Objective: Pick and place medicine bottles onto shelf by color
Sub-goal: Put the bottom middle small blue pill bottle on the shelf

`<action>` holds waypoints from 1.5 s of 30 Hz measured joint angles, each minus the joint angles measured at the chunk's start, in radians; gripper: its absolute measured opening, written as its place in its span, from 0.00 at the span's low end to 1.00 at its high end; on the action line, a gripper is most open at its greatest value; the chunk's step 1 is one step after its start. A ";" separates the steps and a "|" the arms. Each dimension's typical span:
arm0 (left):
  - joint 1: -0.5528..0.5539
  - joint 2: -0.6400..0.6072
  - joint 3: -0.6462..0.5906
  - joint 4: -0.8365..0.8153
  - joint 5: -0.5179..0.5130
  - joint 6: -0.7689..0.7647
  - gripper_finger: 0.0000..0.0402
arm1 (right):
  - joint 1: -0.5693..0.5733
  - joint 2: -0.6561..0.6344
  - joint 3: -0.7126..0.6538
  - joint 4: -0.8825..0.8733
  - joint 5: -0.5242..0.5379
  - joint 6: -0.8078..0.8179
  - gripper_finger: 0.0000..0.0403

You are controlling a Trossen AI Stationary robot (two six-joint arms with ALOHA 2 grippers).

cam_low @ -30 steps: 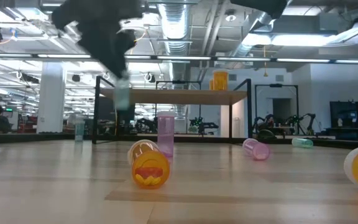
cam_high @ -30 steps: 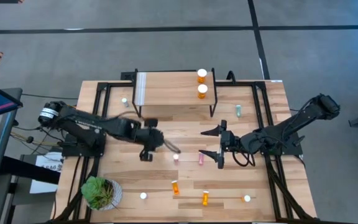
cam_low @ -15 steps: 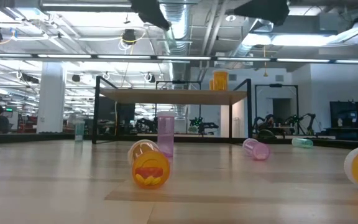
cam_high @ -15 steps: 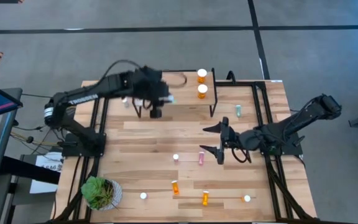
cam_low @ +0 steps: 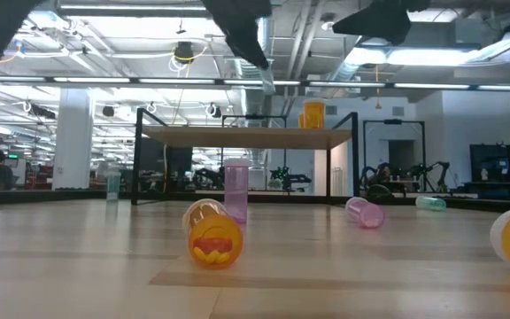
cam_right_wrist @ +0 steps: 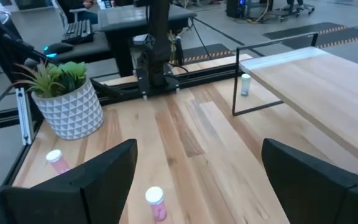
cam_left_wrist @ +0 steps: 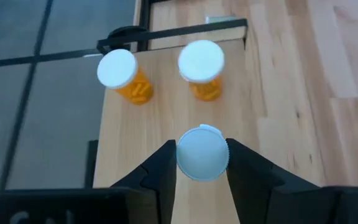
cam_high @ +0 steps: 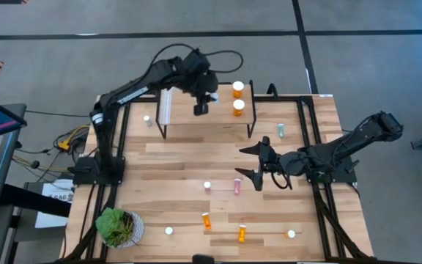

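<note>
My left gripper [cam_high: 202, 105] is over the shelf [cam_high: 218, 117], shut on a small pale green bottle with a white cap [cam_left_wrist: 202, 152]. Two orange bottles [cam_high: 238, 89] [cam_high: 239, 108] stand on their bases at the shelf's right end, just beyond the held bottle in the left wrist view [cam_left_wrist: 202, 68] [cam_left_wrist: 122, 74]. My right gripper [cam_high: 246, 163] hangs open and empty over the table's middle. A pink bottle lying on its side [cam_high: 237, 187] and an upright pink one [cam_high: 207, 185] are just nearer than it. My left gripper pinches the pale green bottle between its two fingers [cam_left_wrist: 163, 165], at the sides of its top just under the white cap [cam_left_wrist: 181, 157]. The fingers point down from above. The bottle stays upright, cap up, and in the low view [cam_low: 267, 80] it hangs clear above the shelf top.
A pale green bottle [cam_high: 147, 119] stands left of the shelf and another [cam_high: 280, 130] lies to its right. Two orange bottles [cam_high: 206, 220] [cam_high: 242, 233] and two white-capped ones [cam_high: 169, 230] [cam_high: 291, 234] are near the front edge. A potted plant [cam_high: 116, 226] sits front left.
My left gripper has risen from the table's middle and swung toward the far edge. It then moved right along the shelf toward the two orange bottles, carrying the pale green bottle upright and lifted clear.
</note>
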 joint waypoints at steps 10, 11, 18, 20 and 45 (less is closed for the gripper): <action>0.095 0.129 0.013 0.049 0.029 0.027 0.27 | 0.014 0.000 0.000 -0.023 0.000 0.000 0.90; 0.100 0.138 0.013 0.056 0.027 0.030 0.27 | 0.012 0.000 0.000 -0.028 0.000 0.000 0.90; 0.128 0.163 0.013 0.079 0.041 0.029 0.27 | 0.004 0.000 0.000 -0.034 0.000 -0.005 0.90; 0.128 0.163 0.013 0.086 0.048 0.025 0.27 | 0.003 0.000 0.000 -0.034 0.000 -0.005 0.90; 0.182 0.162 0.013 0.130 0.081 -0.026 0.27 | -0.002 0.000 0.000 -0.020 0.000 0.000 0.90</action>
